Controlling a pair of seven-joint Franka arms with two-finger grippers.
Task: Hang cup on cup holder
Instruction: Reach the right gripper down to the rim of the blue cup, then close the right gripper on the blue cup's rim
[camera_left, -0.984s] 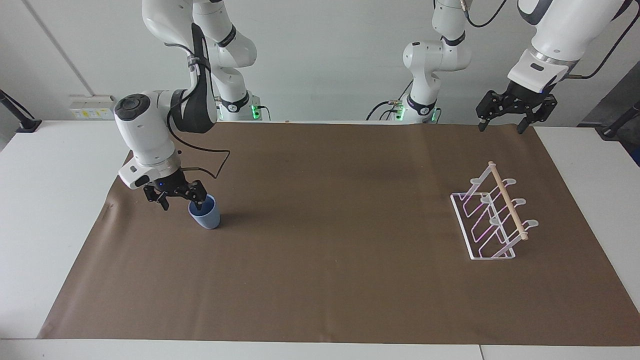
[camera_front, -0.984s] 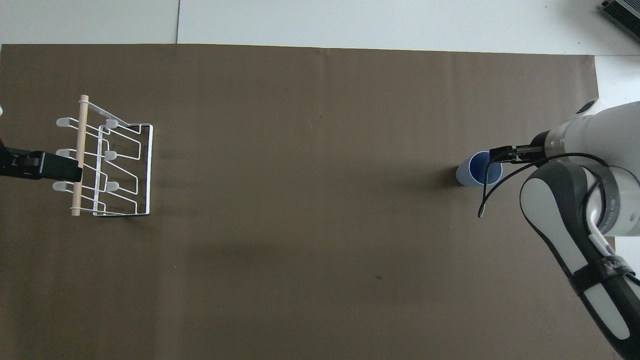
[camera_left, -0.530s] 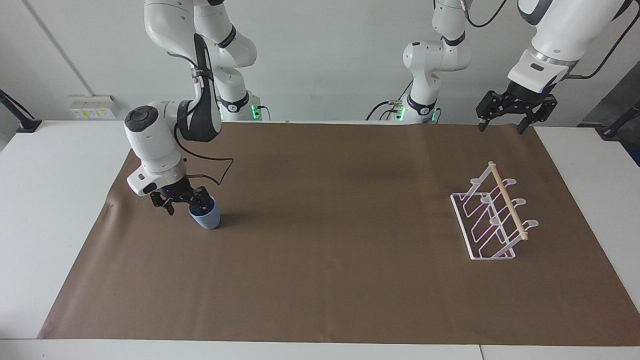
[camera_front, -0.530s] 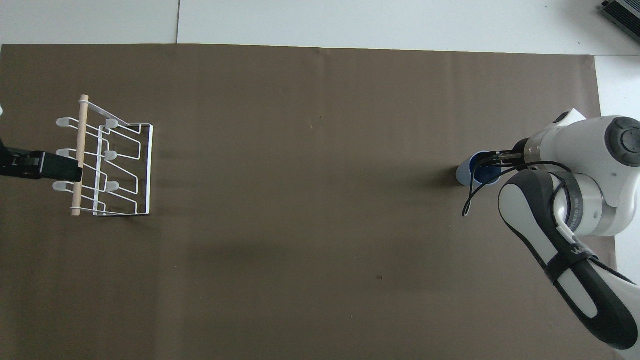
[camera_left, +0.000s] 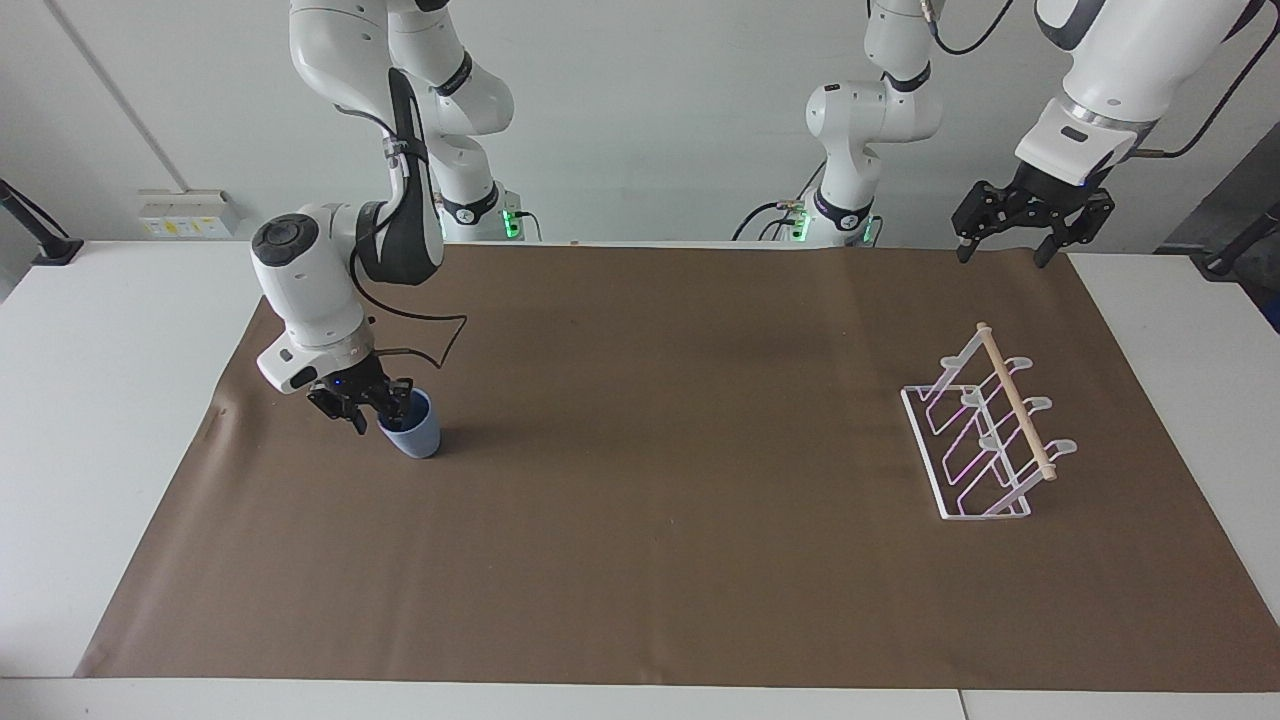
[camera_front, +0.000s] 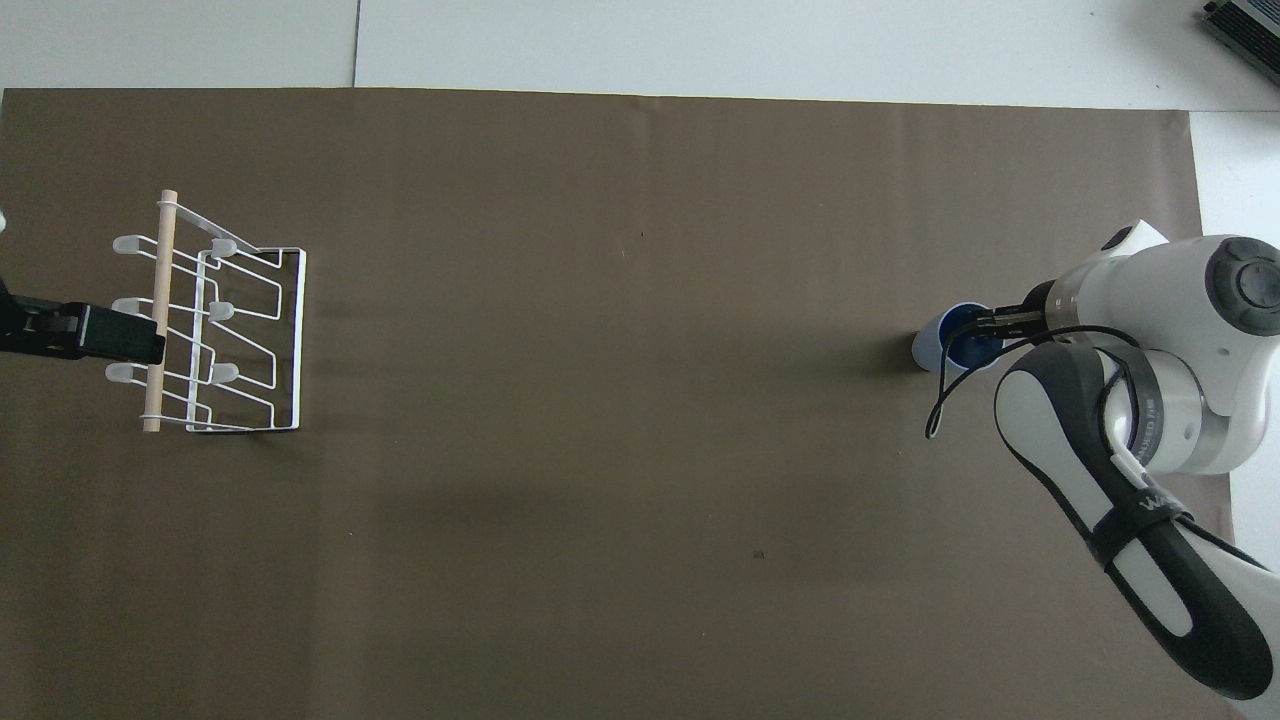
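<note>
Two pincers are mine: my right pincer is down at the light-blue cup, which stands upright on the brown mat at the right arm's end of the tabletop, and its fingers have narrowed on the cup's rim, one inside and one outside. My left pincer waits with fingers spread wide and empty, over the mat's edge. Well apart from the cup, the white wire cup holder with its wooden rod stands at the left arm's end.
</note>
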